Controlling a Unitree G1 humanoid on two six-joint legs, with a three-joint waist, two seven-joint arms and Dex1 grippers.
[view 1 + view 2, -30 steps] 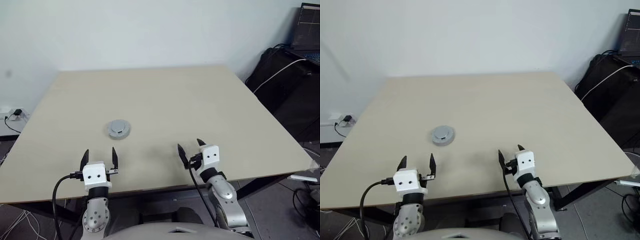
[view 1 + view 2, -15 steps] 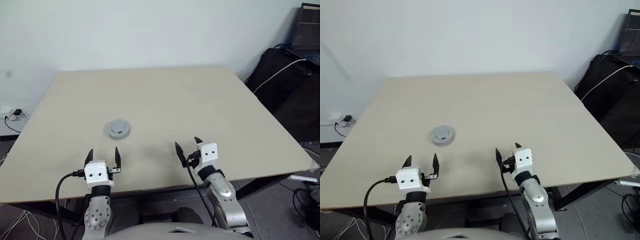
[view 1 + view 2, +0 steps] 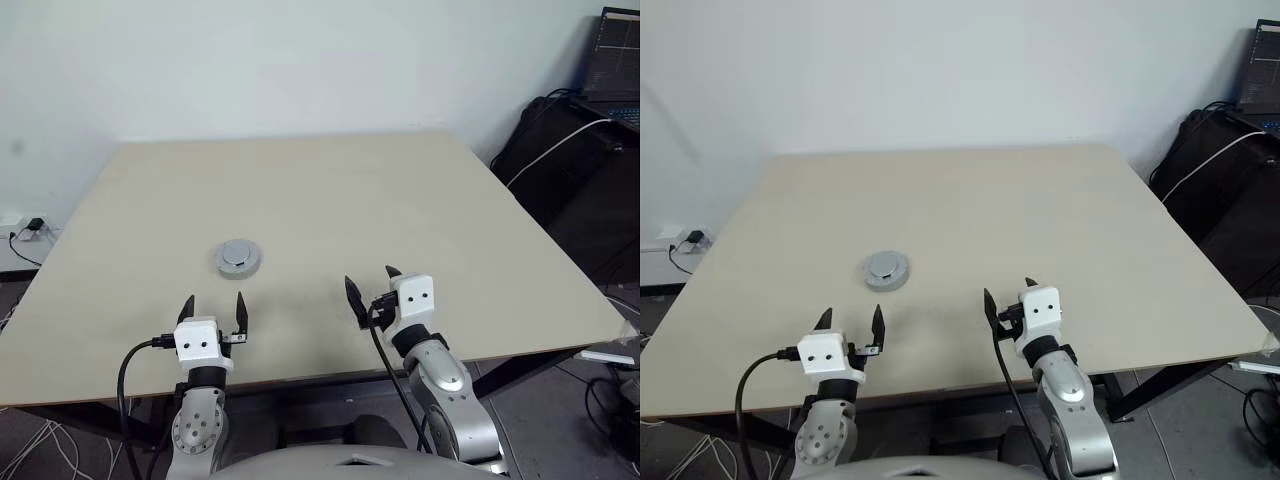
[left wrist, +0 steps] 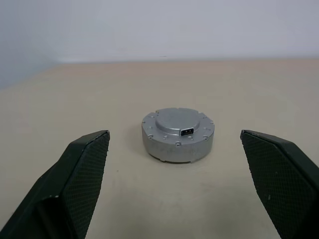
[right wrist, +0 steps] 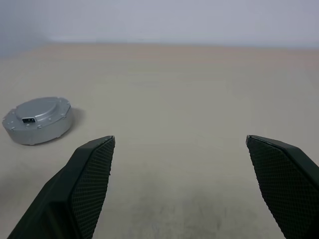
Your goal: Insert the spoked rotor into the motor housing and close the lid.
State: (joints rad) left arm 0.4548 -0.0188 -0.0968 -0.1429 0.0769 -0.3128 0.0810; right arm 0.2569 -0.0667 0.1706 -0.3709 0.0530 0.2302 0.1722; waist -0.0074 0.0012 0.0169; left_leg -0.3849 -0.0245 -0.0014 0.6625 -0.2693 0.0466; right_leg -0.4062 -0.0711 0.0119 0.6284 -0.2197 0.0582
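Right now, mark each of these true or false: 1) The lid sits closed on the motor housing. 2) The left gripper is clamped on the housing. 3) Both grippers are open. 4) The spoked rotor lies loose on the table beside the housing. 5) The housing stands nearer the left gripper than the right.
1) True: the lid covers the motor housing.
2) False: the left gripper hangs open, short of it.
3) True: the right gripper is open too.
4) False: no loose rotor lies on the table.
5) True.

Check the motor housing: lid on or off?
On. The lid sits smooth face up, flush atop the motor housing, hiding any coils or rotor. Both grippers stand open, apart from it.
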